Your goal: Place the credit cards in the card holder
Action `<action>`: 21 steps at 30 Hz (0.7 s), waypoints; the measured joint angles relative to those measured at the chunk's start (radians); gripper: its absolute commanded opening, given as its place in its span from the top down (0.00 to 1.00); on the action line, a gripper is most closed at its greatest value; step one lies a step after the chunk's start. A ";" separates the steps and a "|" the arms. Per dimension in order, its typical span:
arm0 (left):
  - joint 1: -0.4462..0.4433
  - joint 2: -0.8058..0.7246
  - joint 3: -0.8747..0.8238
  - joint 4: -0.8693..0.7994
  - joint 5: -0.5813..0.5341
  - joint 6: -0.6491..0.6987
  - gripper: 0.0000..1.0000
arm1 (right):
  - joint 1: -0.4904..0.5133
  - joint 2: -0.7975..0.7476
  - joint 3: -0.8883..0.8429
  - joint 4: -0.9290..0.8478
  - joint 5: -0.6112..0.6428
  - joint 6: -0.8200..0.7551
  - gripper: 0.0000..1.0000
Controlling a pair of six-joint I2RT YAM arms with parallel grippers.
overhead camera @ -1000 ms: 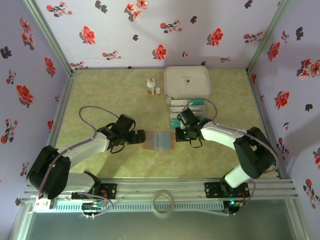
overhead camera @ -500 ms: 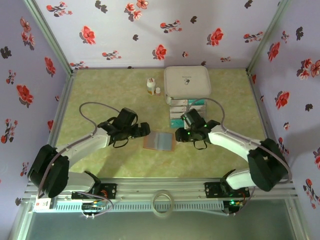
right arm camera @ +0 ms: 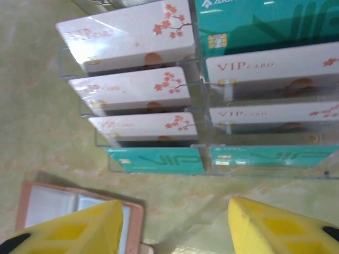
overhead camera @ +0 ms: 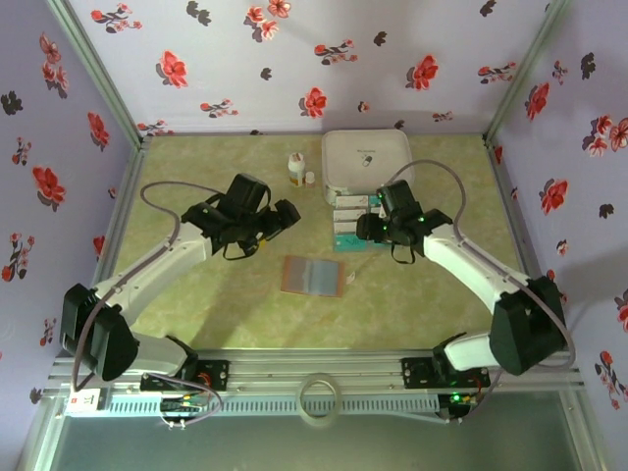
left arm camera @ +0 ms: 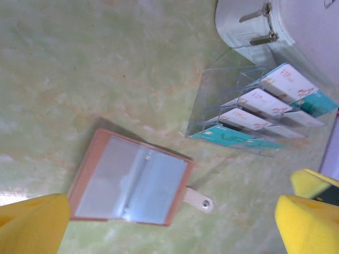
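Note:
The card holder (overhead camera: 312, 276) lies open and flat on the green table, brown rim around a pale blue-grey inner face (left arm camera: 130, 185), with its strap tab to the right. The credit cards (overhead camera: 353, 221) stand in a clear tiered rack: white ones with pink blossoms (right arm camera: 135, 90) and teal ones (right arm camera: 159, 159). My left gripper (overhead camera: 284, 219) hovers open behind and left of the wallet, its yellow fingers (left arm camera: 32, 225) wide apart with nothing between them. My right gripper (overhead camera: 367, 229) is open over the rack's near edge, its fingers (right arm camera: 79, 227) empty.
A large white rounded box (overhead camera: 366, 162) stands right behind the rack. Two small white bottles (overhead camera: 297, 169) stand left of the box. Bare green table lies in front of the wallet. Flowered walls close in the table on three sides.
Both arms have pulled back from the wallet toward the rear. The right gripper went from shut to open and now sits by the card rack. The wallet stays open.

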 measured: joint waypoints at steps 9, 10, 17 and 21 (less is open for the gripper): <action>0.011 0.087 0.320 -0.299 0.019 -0.198 0.00 | 0.000 0.160 0.098 -0.003 -0.066 -0.082 0.46; 0.013 0.093 0.348 -0.325 0.019 -0.211 0.00 | 0.000 0.170 0.106 -0.004 -0.075 -0.089 0.46; 0.018 0.100 0.426 -0.388 0.020 -0.252 0.00 | 0.000 0.235 0.144 -0.006 -0.125 -0.118 0.46; 0.037 0.112 0.438 -0.391 0.023 -0.260 0.00 | 0.000 0.254 0.144 -0.006 -0.144 -0.126 0.46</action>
